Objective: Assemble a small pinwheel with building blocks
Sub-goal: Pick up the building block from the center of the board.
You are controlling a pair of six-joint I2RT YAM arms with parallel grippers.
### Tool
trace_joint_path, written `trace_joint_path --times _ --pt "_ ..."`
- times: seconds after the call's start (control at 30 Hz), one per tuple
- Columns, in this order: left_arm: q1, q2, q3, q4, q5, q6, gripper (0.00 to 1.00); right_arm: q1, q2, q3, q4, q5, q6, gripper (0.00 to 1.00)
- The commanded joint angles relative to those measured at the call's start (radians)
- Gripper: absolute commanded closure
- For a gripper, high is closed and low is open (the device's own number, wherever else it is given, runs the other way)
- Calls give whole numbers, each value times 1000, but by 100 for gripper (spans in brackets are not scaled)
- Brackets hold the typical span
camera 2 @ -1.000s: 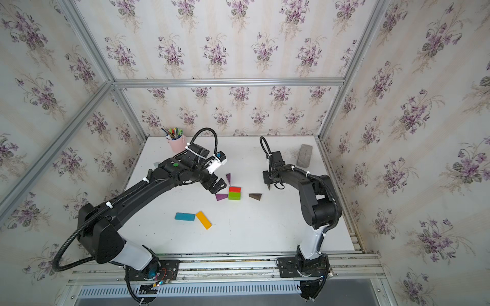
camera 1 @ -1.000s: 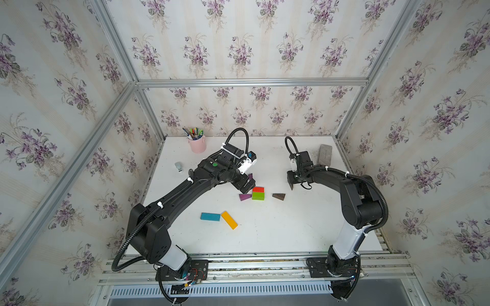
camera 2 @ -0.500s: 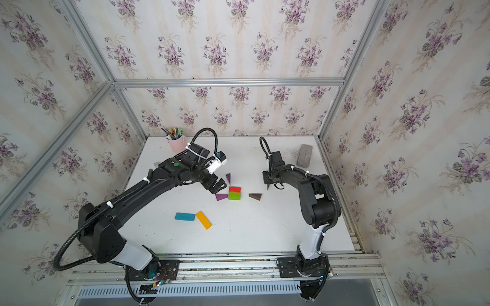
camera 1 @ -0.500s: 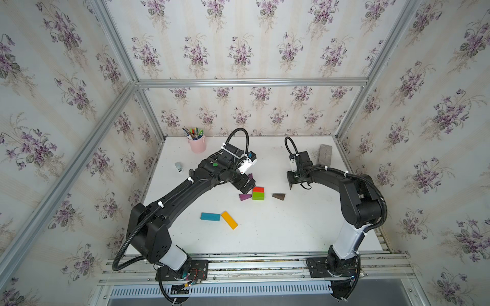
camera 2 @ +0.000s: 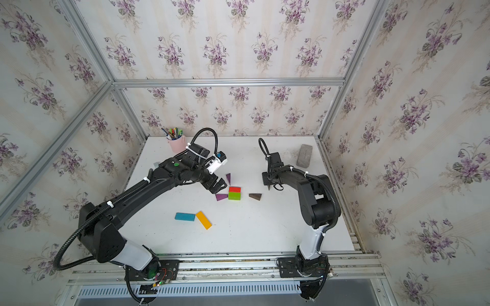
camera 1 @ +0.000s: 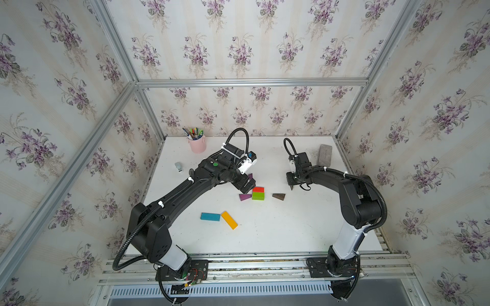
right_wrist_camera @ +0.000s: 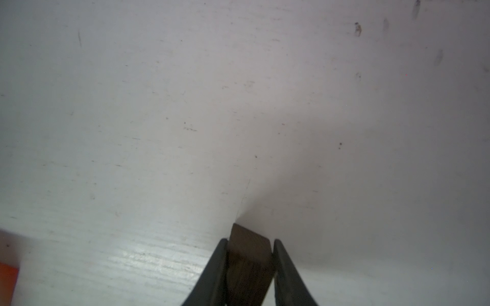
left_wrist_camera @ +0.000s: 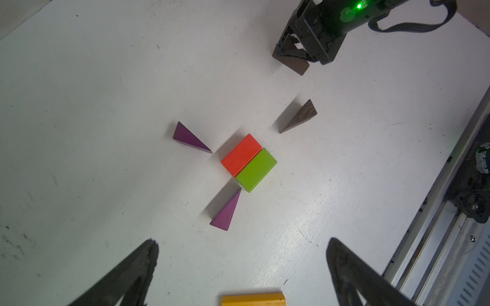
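White table [camera 1: 278, 227]: building blocks [camera 1: 258, 196], cup [camera 1: 197, 145], grey slab [camera 1: 324, 155]

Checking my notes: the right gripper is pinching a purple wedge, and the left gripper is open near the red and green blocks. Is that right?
Not quite. The wedge in the right gripper is dark brown, not purple; the right wrist view shows it. The left gripper is open near the red block and green block.

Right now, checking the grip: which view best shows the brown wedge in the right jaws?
Right wrist: the brown wedge is close up, pinched between the jaws. Left wrist shows it smaller; in both top views it's lost against the dark jaws.
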Motion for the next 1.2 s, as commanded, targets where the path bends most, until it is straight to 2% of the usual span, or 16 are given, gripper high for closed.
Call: trace_joint_path --times 0.0,0.57,0.83,1.1,1.17 --pt "1 1 8 -10 10 -13 0 4 -11 -3 1 10 21 72" --pt "1 -1 8 -11 -2 -15 0 22 -13 11 0 3 58 76" --pt "4 -13 7 -11 -9 -18 0 50 1 62 -27 3 133 78" --pt "9 -20 5 -10 -10 -21 0 97 51 159 -99 65 221 79" --pt "10 -23 3 -10 -43 -22 0 106 65 178 -113 75 255 79"
